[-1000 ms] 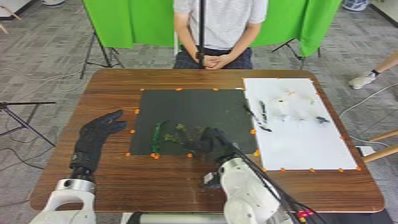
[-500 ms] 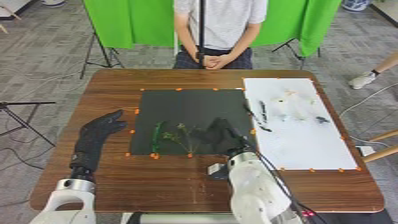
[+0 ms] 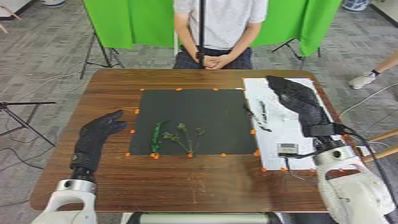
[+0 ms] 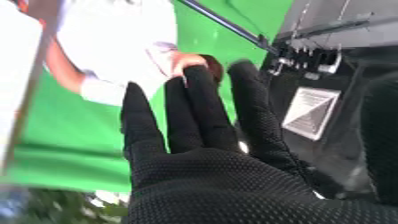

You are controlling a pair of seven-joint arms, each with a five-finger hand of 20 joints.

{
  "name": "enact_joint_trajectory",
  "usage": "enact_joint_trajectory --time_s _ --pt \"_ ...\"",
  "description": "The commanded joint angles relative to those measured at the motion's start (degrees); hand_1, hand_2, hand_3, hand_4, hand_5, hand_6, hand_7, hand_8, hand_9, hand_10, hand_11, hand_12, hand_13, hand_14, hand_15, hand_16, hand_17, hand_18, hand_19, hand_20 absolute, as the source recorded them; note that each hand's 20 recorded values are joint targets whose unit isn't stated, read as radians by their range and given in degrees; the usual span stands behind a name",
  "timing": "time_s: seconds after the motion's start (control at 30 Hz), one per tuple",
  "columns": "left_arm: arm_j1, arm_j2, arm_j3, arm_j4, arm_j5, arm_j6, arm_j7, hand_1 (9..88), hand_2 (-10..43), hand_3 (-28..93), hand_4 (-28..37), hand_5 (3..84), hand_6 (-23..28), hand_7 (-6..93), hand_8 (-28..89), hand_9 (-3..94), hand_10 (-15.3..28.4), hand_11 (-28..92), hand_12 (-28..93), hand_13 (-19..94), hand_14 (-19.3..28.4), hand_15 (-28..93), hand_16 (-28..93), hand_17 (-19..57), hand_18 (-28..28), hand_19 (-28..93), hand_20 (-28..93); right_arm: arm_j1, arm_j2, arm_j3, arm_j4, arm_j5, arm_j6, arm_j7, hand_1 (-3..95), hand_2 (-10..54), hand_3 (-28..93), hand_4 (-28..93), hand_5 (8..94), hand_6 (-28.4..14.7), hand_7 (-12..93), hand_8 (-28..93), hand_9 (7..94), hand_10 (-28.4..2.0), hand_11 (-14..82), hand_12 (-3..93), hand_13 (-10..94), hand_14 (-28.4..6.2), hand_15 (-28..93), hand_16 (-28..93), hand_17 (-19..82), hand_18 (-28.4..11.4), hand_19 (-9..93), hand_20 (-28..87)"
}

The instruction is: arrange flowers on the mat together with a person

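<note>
The black mat (image 3: 195, 105) bears a bright green stem (image 3: 157, 137) at its near left and a thin branched green sprig (image 3: 185, 138) just right of it. On the white sheet (image 3: 306, 160), dark slender stems (image 3: 260, 114) lie along the left side. My right hand (image 3: 300, 100) is over the sheet's far part, fingers extended and hiding part of it. In the right wrist view the hand (image 4: 222, 175) has straight fingers holding nothing. My left hand (image 3: 102, 126) hovers left of the mat, its fingers relaxed.
Orange tape pieces (image 3: 189, 155) mark the edges of mat and sheet. Brown wooden table (image 3: 178, 187) surrounds them. A person sits across the table with clasped hands (image 3: 213, 62), touching none of the flowers. A green curtain (image 3: 133, 25) hangs behind.
My right hand has moved off the black mat to the right and away, over the white sheet. The branched sprig, partly covered before, is uncovered. The left hand has stayed still.
</note>
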Motion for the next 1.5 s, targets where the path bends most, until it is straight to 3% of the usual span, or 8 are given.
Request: enact_joint_trajectory --time_s 0.03,0.2,0.53,0.87,1.07,1.23,1.4,1.5 --pt "1.2 -0.71 0.90 0.27 -0.08 0.14 1.16 27.1 3.5 65 -19.9 49.4 3.7 13.7 -6 51.2 15.5 22 14 39 18.4 22 -1 8.3 11.6 10 16 -13.8 -1.3 7.2 -1.2 38.6 1.8 -6.2 3.9 1.4 75 -18 33.5 -0.2 5 -8 34.1 -14.5 1.9 8.0 23 -10.6 3 8 14 -14.3 0 21" --pt "1.7 -0.70 1.01 0.07 -0.27 1.02 2.07 27.1 3.6 65 -20.0 49.7 3.8 13.9 -6 51.3 15.7 22 14 39 18.3 21 -1 8.8 11.3 9 16 -18.9 -3.1 9.9 -2.5 37.5 1.0 -5.3 1.1 -0.2 75 -19 30.6 -0.4 5 -8 32.1 -14.2 1.5 6.8 21 -9.1 3 4 12 -13.2 0 19" --pt "2.2 -0.87 0.93 -0.09 -0.27 0.95 2.32 27.0 3.5 65 -20.4 49.8 3.7 14.3 -6 51.5 15.5 23 14 40 18.1 22 -1 8.6 11.5 9 17 -20.4 -3.6 8.5 -1.9 38.0 4.7 -3.3 0.4 -0.7 75 -20 28.9 -0.9 4 -8 31.2 -14.0 1.5 6.7 20 -9.6 4 2 12 -13.2 0 18" --pt "1.9 -0.83 1.04 0.09 -0.16 0.60 2.35 27.0 3.6 65 -20.3 49.8 3.7 14.4 -6 51.5 15.5 23 14 40 18.2 22 -1 8.3 11.9 10 17 -18.6 -2.4 6.4 -1.9 38.5 9.2 -3.6 2.5 -0.4 76 -19 35.0 -2.2 6 -8 34.6 -14.3 2.6 7.3 24 -9.6 7 2 15 -13.1 1 19" --pt "1.7 -0.79 1.04 0.19 -0.18 0.69 2.30 27.0 3.7 65 -20.4 49.8 3.7 14.3 -7 51.5 15.5 23 14 39 18.2 22 -1 8.3 11.9 10 17 -20.6 -3.6 8.6 -2.6 37.6 10.4 -5.1 14.5 16.8 68 -26 46.2 0.5 12 -11 48.0 -11.2 5.8 7.6 33 -7.1 13 -2 20 -10.7 2 22" --pt "2.1 -0.87 0.97 0.02 -0.19 0.84 2.48 26.9 3.7 65 -20.5 49.9 3.7 14.3 -7 51.5 15.5 23 14 39 18.2 22 -1 8.4 11.9 10 16 -21.5 -4.3 9.8 -2.7 37.7 8.9 -5.7 17.2 21.1 65 -28 50.6 1.3 15 -12 52.1 -10.3 6.6 7.9 36 -6.2 15 -4 22 -9.8 1 24" --pt "1.9 -0.92 0.97 0.14 -0.23 0.68 2.43 26.9 3.7 65 -20.6 49.9 3.7 14.4 -7 51.5 15.5 23 14 40 18.2 22 -1 8.4 11.8 10 16 -21.4 -4.5 9.9 -2.5 38.0 7.2 -5.5 8.5 3.5 72 -25 46.2 0.2 12 -11 46.1 -12.5 5.1 8.0 32 -9.7 15 -3 20 -13.8 1 24" --pt "1.7 -0.83 0.90 0.29 -0.23 0.68 2.34 26.9 3.7 65 -20.6 49.9 3.8 14.3 -7 51.5 15.5 23 14 40 18.2 22 -1 8.4 11.9 10 16 -21.2 -4.3 9.7 -2.3 37.3 6.9 -6.2 6.4 -0.9 73 -23 38.9 2.5 10 -11 37.8 -13.5 2.9 7.2 28 -14.1 11 -3 17 -15.6 0 22"
